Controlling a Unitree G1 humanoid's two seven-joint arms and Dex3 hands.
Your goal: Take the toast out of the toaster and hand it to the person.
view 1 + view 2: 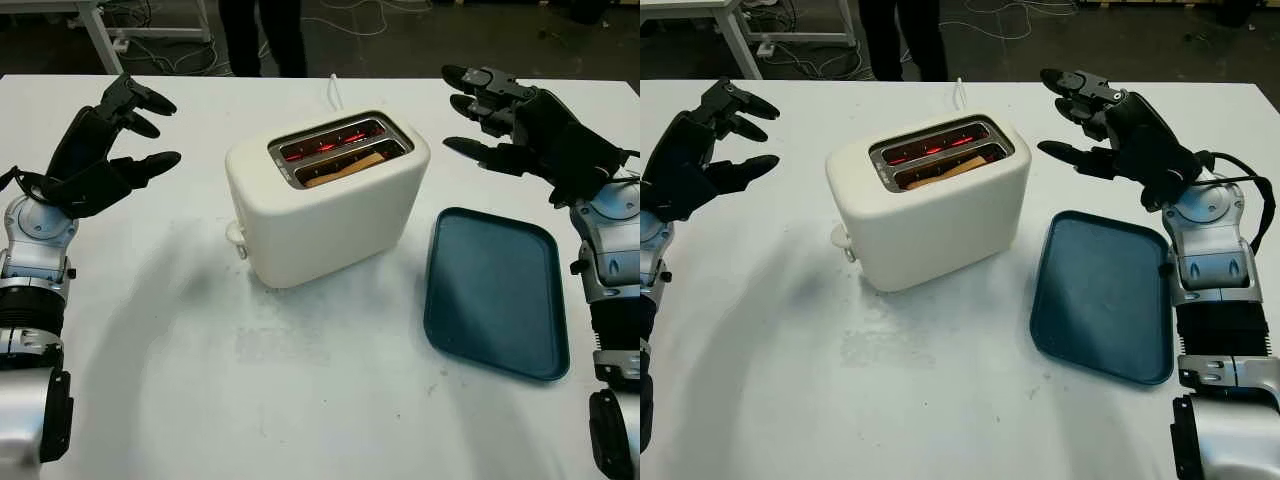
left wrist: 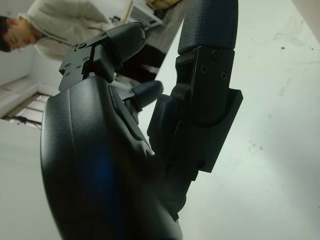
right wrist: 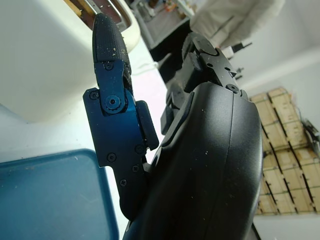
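A cream two-slot toaster point(image 1: 325, 205) stands mid-table, its elements glowing red. A slice of toast point(image 1: 345, 167) sits low in the nearer slot. My left hand point(image 1: 120, 130) hovers open to the left of the toaster, well apart from it. On the other side my right hand point(image 1: 485, 110) is raised, open, at the height of the toaster's top and a short way from it. A person point(image 1: 262, 35) in dark trousers stands behind the table's far edge; the person's light jacket point(image 2: 60, 30) shows in the left wrist view.
A dark blue tray point(image 1: 495, 290) lies flat to the right of the toaster, beside my right forearm. The toaster's white cord point(image 1: 333, 92) runs toward the far edge. White tabletop point(image 1: 300, 400) stretches in front of the toaster.
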